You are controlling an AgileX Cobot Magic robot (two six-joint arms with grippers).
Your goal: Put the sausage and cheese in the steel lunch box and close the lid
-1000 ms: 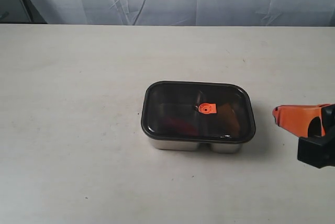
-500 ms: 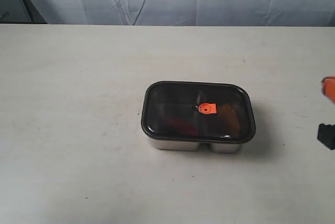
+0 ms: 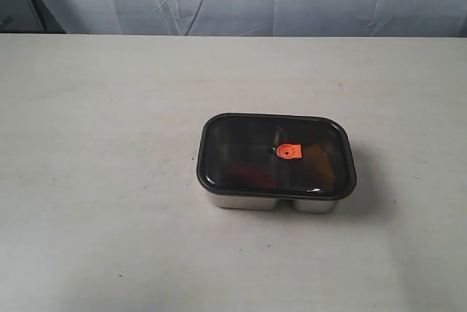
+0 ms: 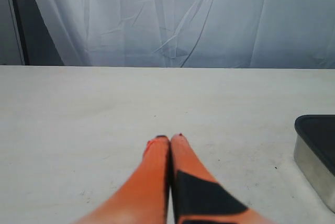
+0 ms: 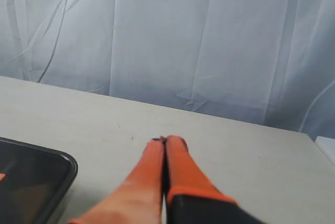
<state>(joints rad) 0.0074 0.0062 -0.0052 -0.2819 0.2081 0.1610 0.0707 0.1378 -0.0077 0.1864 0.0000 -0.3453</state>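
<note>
you'll see the lid (image 3: 276, 154) seated on the steel lunch box (image 3: 270, 201), toward 4 o'clock from the table's (image 3: 109, 144) middle. your left gripper (image 4: 170, 137) and right gripper (image 5: 165, 140) are pinched together, holding nothing.

The exterior camera looks down over the table (image 3: 109, 254); both wrist cameras sit low, facing the curtain (image 4: 183, 20), sharing the lid (image 4: 319, 130).

Lid (image 3: 248, 148) is showing smoky black; valve tab (image 3: 289, 151) at lid's centre is showing orange; steel lunch box (image 3: 241, 201) beneath lid is gleaming silver.
</note>
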